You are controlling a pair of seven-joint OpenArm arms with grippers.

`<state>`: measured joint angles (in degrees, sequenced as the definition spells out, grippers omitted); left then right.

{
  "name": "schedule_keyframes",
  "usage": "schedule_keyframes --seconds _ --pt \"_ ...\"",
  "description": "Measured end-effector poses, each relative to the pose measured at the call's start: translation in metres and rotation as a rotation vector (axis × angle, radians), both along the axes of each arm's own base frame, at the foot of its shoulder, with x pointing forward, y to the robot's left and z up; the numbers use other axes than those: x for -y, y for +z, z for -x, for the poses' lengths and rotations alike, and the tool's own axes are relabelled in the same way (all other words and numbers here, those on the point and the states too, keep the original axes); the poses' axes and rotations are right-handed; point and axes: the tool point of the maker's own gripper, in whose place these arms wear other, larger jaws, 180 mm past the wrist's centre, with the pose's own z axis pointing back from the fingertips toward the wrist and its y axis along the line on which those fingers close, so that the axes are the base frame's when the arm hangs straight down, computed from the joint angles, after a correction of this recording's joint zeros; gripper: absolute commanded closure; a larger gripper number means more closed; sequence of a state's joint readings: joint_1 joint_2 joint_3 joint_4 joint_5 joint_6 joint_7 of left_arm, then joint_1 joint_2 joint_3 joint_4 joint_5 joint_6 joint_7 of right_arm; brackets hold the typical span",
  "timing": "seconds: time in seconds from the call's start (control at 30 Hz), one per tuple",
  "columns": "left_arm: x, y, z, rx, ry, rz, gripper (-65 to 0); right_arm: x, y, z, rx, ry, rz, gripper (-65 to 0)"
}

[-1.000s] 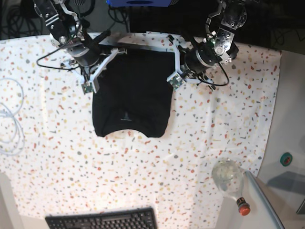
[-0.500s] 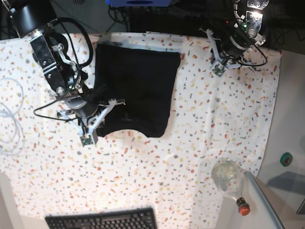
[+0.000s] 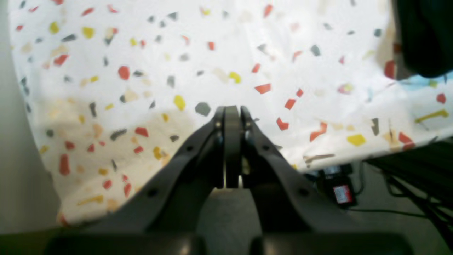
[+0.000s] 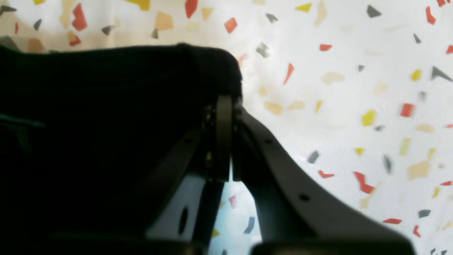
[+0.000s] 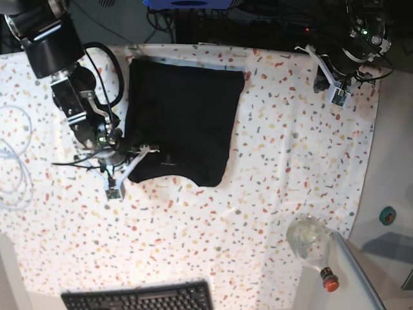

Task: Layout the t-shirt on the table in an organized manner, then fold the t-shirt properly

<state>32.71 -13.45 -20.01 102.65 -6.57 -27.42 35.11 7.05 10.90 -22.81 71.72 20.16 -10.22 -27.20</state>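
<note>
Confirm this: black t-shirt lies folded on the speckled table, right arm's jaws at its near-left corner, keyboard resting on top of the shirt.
Wrong on the keyboard: the base view shows it at the table's near edge, well apart from the t-shirt. The rest stands.

A black keyboard (image 5: 139, 297) lies at the near edge of the counter, cut off by the bottom of the base view. A clear bottle (image 5: 311, 243) with a red cap lies on its side toward the near right corner, and a loop of pale cable (image 5: 14, 161) rests at the left edge. Off the counter to the right sits a small green roll (image 5: 387, 215), and in the left wrist view a small black device with a red label (image 3: 341, 191) lies on the floor among dark cables.
</note>
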Motion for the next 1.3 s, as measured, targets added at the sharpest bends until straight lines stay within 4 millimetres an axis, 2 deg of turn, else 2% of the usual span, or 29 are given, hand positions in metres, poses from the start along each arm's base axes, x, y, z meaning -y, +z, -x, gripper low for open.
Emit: schedule_keyframes --seconds 0.1,0.2,0.23,0.3,0.4,0.43,0.53,0.63,0.8,0.87,0.93,1.0,1.07,1.17,1.3 --pt "0.004 -0.002 0.005 -0.013 0.000 0.019 0.0 -0.009 0.038 0.009 0.112 0.041 -0.040 0.0" --pt "0.013 0.009 -0.004 0.091 -0.023 0.064 0.0 0.000 0.055 0.039 0.143 0.018 -0.077 0.0" --pt "0.019 0.013 -0.003 0.132 -0.034 0.090 0.0 0.010 0.055 0.052 0.136 -0.009 -0.079 0.0" --pt "0.029 0.013 0.013 0.155 -0.071 0.123 0.0 0.039 0.052 0.082 0.100 -0.094 -0.064 0.0" --pt "0.047 0.008 0.037 0.176 -0.128 0.213 0.0 0.085 0.064 0.119 0.101 -0.191 -0.011 0.0" --pt "0.050 0.007 0.042 0.185 -0.136 0.234 0.0 0.094 0.067 0.130 0.095 -0.216 0.004 0.0" --pt "0.050 0.008 0.055 0.234 -0.114 0.281 0.0 0.106 0.069 0.170 0.050 -0.235 0.022 0.0" --pt "0.055 0.000 0.083 0.201 -0.105 0.321 0.0 0.113 0.049 0.224 -0.092 -0.254 0.047 0.0" --pt "0.062 -0.021 0.122 0.122 -0.068 0.378 0.0 0.115 0.032 0.295 -0.254 -0.254 0.072 0.0" --pt "0.060 -0.039 0.141 0.057 -0.056 0.377 0.0 0.115 0.012 0.328 -0.355 -0.274 0.076 0.0" --pt "0.066 -0.056 0.163 -0.014 -0.069 0.397 0.0 0.113 -0.015 0.361 -0.445 -0.293 0.092 0.0" --pt "0.079 -0.072 0.183 -0.078 -0.091 0.431 0.0 0.109 -0.041 0.386 -0.505 -0.272 0.102 0.0" --pt "0.090 -0.086 0.198 -0.123 -0.101 0.463 0.0 0.113 -0.063 0.410 -0.530 -0.241 0.155 0.0" --pt "0.093 -0.109 0.219 -0.210 -0.105 0.466 0.0 0.122 -0.091 0.441 -0.563 -0.231 0.212 0.0" --pt "0.094 -0.135 0.242 -0.313 -0.110 0.446 0.0 0.114 -0.130 0.472 -0.618 -0.166 0.241 0.0"
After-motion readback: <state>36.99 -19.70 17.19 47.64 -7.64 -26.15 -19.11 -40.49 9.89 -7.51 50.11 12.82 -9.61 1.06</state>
